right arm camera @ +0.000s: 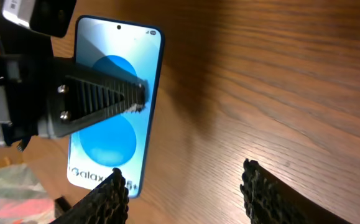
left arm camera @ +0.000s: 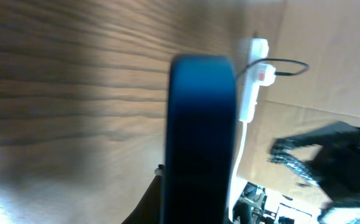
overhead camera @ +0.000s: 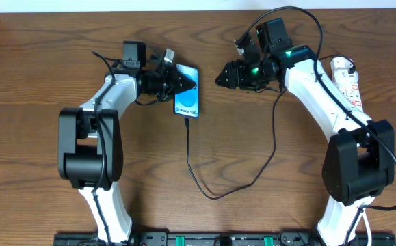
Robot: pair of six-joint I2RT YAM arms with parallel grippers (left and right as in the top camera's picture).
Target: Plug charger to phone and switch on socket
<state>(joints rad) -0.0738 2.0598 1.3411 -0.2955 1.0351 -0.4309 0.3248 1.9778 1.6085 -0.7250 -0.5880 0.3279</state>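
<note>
phone [overhead camera: 188, 102], slim rectangular one with a lit cyan-blue screen and dark "galaxy" text, sits mid-back on the brown wooden table [overhead camera: 33, 150]. its long axis runs away from the robot, text end toward the robot. left gripper [overhead camera: 179, 80] is clamped on it from its left side, one finger across the screen, so that edge is crowded. the right edge has bare wood up to the right gripper [overhead camera: 223, 76], which hangs spread apart with nothing in it. thin black charger cable [overhead camera: 211, 195] meets the phone's near end, can't tell if it's seated, and loops across open table. narrow white power strip [overhead camera: 348, 78] lies by the right table edge, well apart.
</note>
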